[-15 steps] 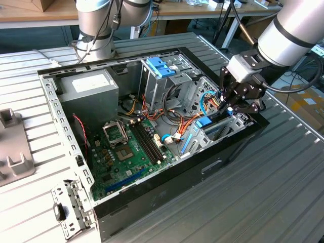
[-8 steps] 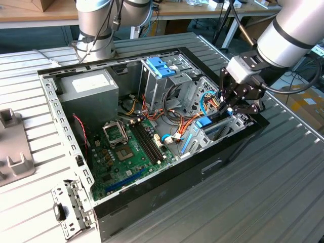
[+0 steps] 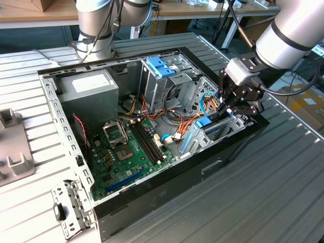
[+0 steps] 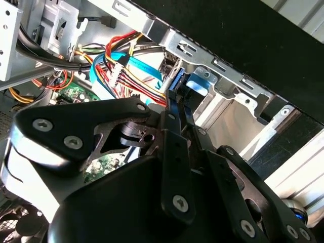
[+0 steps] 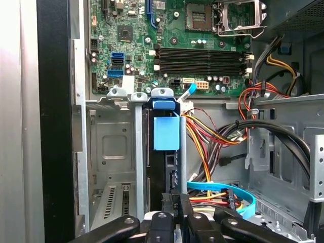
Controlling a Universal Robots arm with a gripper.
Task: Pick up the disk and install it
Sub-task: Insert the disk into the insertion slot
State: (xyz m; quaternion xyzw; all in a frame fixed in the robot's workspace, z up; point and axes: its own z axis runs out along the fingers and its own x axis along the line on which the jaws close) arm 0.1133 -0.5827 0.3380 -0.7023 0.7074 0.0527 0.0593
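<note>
The open computer case is lying on the ribbed table with its metal drive bay sitting just ahead of the fingers, which are pinching narrowly on the disk standing upright in that bay's slot beside bundled cables.

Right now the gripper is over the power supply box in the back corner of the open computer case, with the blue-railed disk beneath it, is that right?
Not quite. The gripper is at the drive cage on the exterior view's right, far from the grey power supply box. The exterior view shows this. The disk, with its blue rails, does sit beneath it, standing in the cage slot.
</note>
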